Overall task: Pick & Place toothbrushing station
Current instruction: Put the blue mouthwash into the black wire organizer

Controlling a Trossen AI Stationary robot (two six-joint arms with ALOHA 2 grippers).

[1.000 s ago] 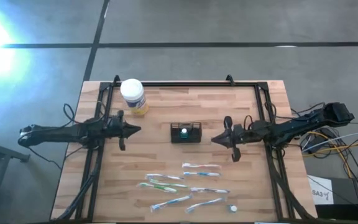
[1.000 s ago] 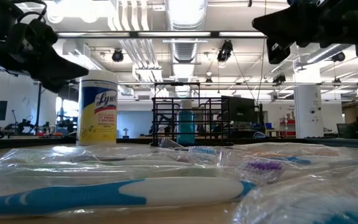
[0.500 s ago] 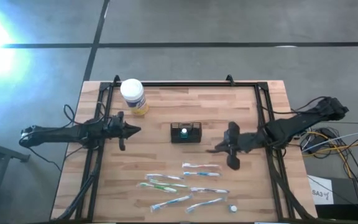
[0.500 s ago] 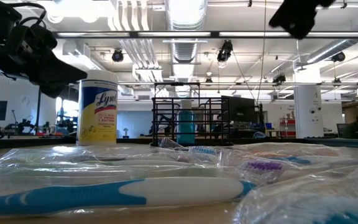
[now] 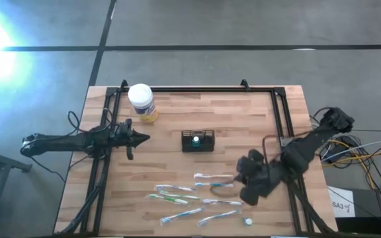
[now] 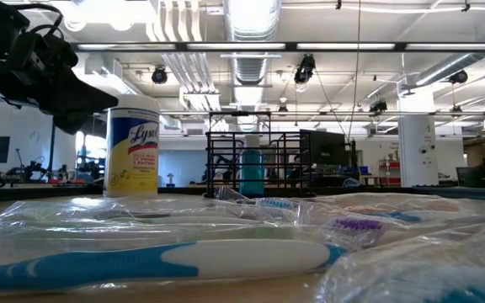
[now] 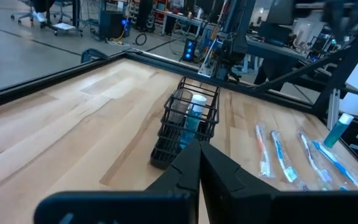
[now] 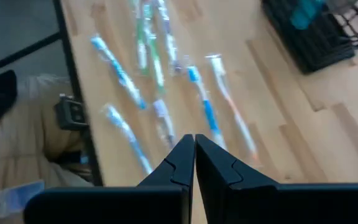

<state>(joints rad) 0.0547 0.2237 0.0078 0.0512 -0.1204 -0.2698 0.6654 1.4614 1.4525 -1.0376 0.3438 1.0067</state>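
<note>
The toothbrushing station, a small black wire-mesh caddy [image 5: 198, 141] with a white-capped teal bottle inside, stands on its base mid-table; it also shows in the low view [image 6: 247, 162] and the left wrist view [image 7: 188, 121]. My left gripper [image 5: 144, 138] waits shut, level, to the caddy's left with its tips [image 7: 199, 146] pointing at it. My right gripper [image 5: 242, 175] is shut and empty. It hangs raised and tipped down, nearer than the caddy and to its right, over the right ends of the wrapped toothbrushes [image 8: 166, 81]. The caddy's corner [image 8: 316, 31] shows in the right wrist view.
Several wrapped toothbrushes [image 5: 194, 197] lie on the near half of the table, with a small white-capped teal bottle by the near edge. A white-lidded jar with a yellow label [image 5: 141, 100] stands at the far left. A black frame [image 5: 283, 112] rims the tabletop.
My right gripper has swung from beside the caddy's right side toward the table's near edge, risen out of the low view, rolled and tipped its fingers downward over the toothbrushes, staying shut. The caddy has not moved.
</note>
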